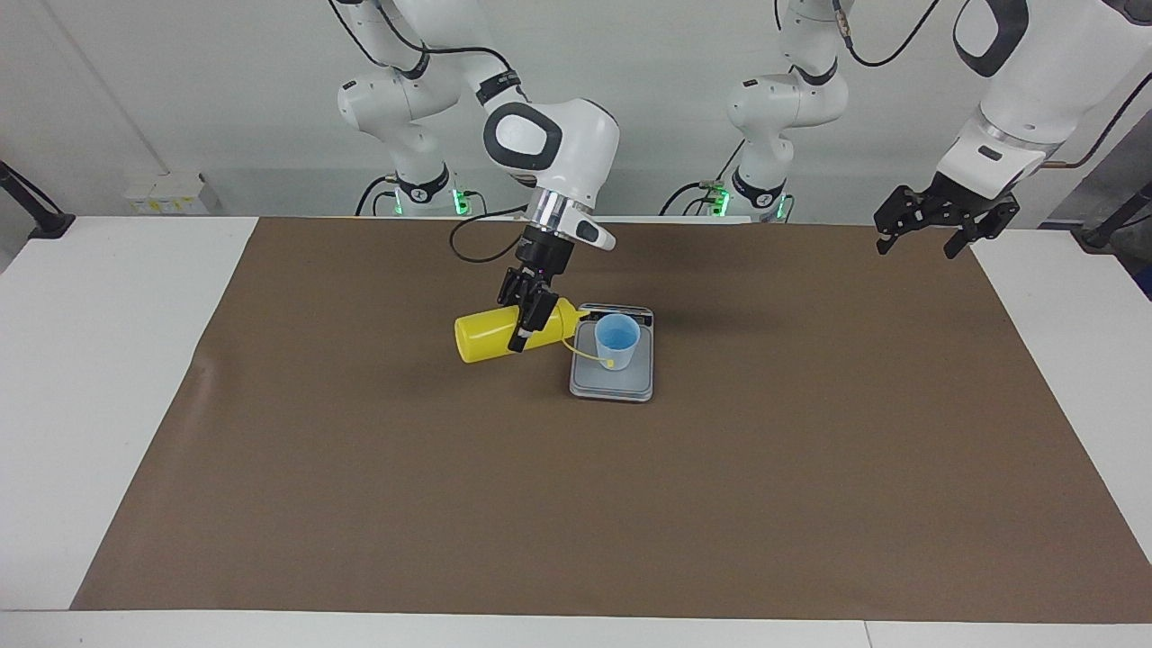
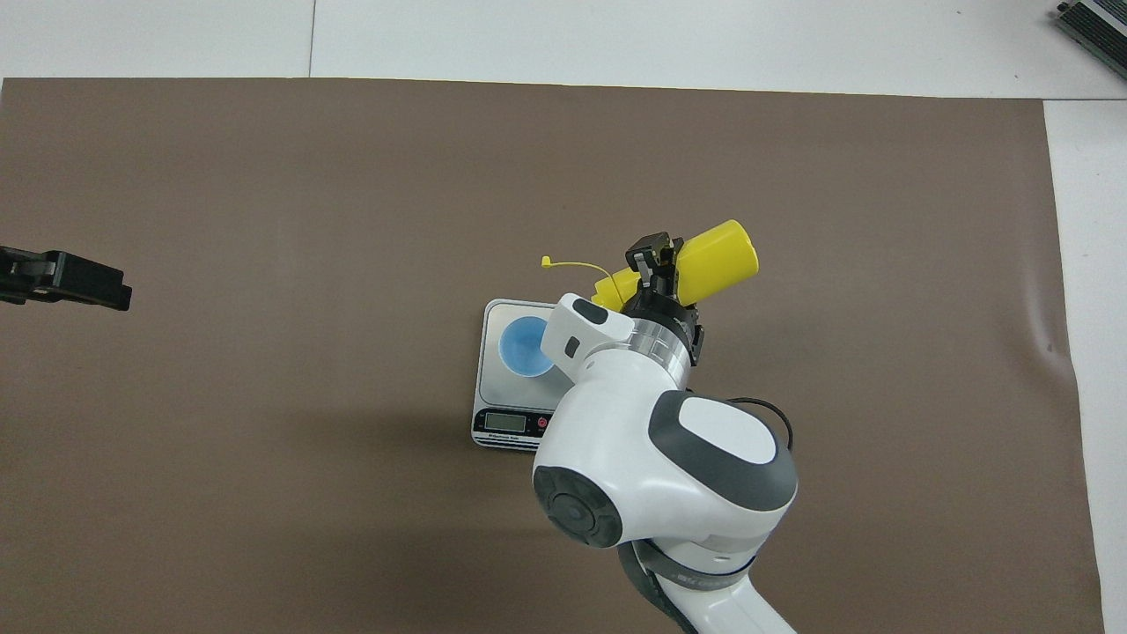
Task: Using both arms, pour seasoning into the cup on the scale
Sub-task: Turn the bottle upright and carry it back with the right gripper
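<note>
The seasoning (image 1: pixel 490 333) bottle is up in the air, lying pretty much on its side, clenched around its middle by the right end effector (image 1: pixel 526 317). Its nozzle points toward the cup (image 1: pixel 617 340), just short of the rim, and the flat bottom sticks out from the end effector toward the right arm's end of the surface (image 1: pixel 108 378). The little tethered cap (image 1: pixel 610 363) dangles off the nozzle end, in front of the cup wall in the facing view.

The cup stands upright on the scale (image 1: pixel 612 382), just beside the right end effector on its nozzle side. From overhead the scale's display strip (image 2: pixel 509 423) sits at the edge nearest the robots, half tucked under the right arm.

The left end effector (image 1: pixel 927 225) is released, fingers spread, holding nothing. It waits over the mat (image 1: pixel 630 504) edge at the left arm's end, well apart from the scale.
</note>
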